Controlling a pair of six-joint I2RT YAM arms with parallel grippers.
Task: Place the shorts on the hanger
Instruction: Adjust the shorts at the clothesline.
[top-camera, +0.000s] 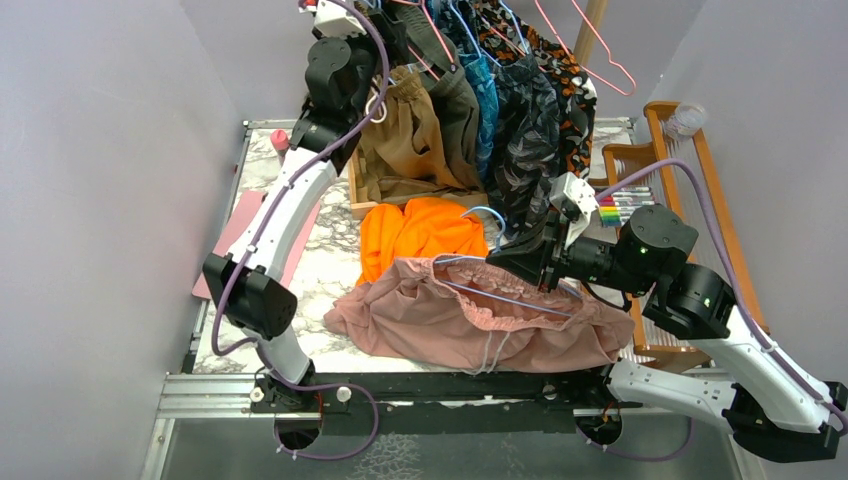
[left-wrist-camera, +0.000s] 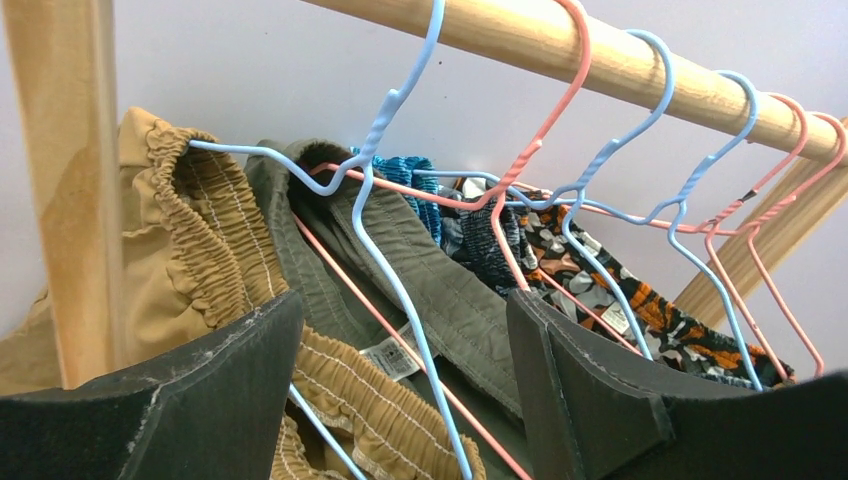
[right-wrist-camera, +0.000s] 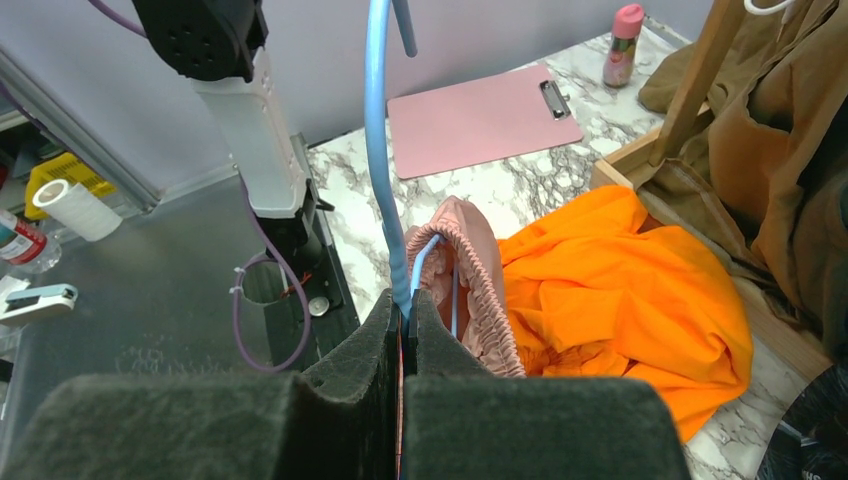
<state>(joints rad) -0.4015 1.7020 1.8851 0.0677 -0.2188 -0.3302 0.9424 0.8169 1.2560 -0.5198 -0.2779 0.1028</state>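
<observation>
The dusty pink shorts (top-camera: 470, 322) hang in the air above the marble table near the front edge. The light blue wire hanger (top-camera: 500, 297) runs inside their gathered waistband (right-wrist-camera: 478, 275), its hook sticking out toward the orange shorts. My right gripper (top-camera: 522, 252) is shut on the hanger's wire (right-wrist-camera: 378, 150) just above the waistband; the wrist view shows the pads pressed together around it. My left gripper (top-camera: 352, 22) is open and empty, raised high at the clothes rail (left-wrist-camera: 640, 68), with hung hangers between its fingers (left-wrist-camera: 585, 385).
Bright orange shorts (top-camera: 422, 232) lie just behind the pink ones. Brown and dark garments (top-camera: 470, 120) hang on the wooden rack at the back. A pink clipboard (right-wrist-camera: 483, 119) and a pink bottle (right-wrist-camera: 622, 31) sit at the left. A wooden tray (top-camera: 680, 180) stands at right.
</observation>
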